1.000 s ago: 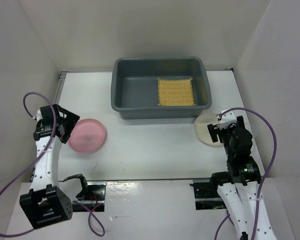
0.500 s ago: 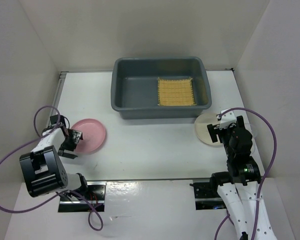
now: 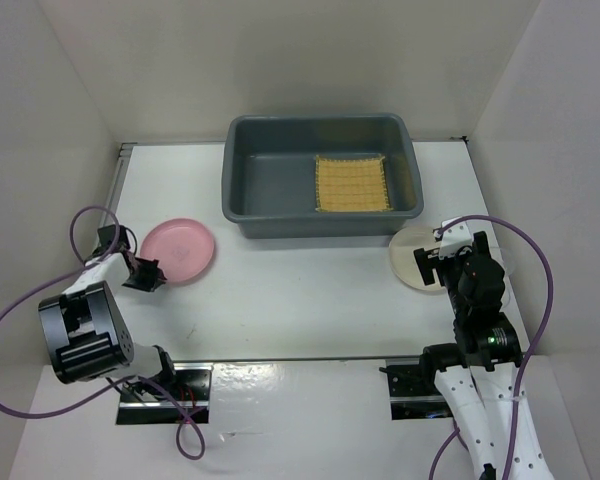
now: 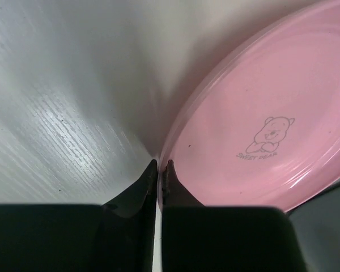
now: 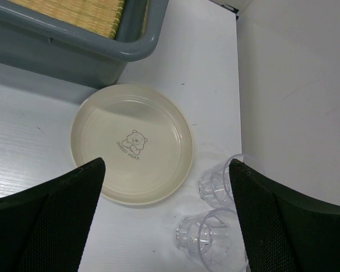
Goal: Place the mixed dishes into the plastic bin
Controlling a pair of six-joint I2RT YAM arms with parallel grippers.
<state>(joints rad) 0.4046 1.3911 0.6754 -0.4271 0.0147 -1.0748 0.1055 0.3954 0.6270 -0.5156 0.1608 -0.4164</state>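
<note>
None of the mixed dishes is stowed; all, as far as can be seen, are still out on the desk [image 3: 300, 290].

Item 1. Yellow woven mat [image 3: 352, 183]. It lies flat on the floor of the plastic bin [image 3: 265, 185], in its right half, at upper centre of the top view.

Item 2. Pink plate [image 3: 180, 250]. It sits on the desk left of centre in the top view, close to the bin's lower-left corner. The left claw [image 3: 143, 275] is at its lower-left edge. In the left wrist view the fingers [image 4: 136, 192] are pressed almost together at the rim, with a thin sliver of it apparently pinched between them. The plate fills the right of that frame, bear print up. Judged: grip taken, lift and carry to the bin outstanding.

Item 3. Cream plate [image 3: 408, 258]. It sits on the desk just below the bin's lower-right corner, near the wall but apart from it in the right wrist view. The right claw [image 3: 435, 258] hangs over it, fingers spread wide and nothing between them. Not yet grasped.

Item 4. Clear cups [image 5: 218, 182], two. They stand upright on the desk at lower right of the right wrist view, close together and just beside the cream plate's rim. They cannot be made out in the top view. Untouched.

Judged overall: early stage, with two plates and the cups left to place.
</note>
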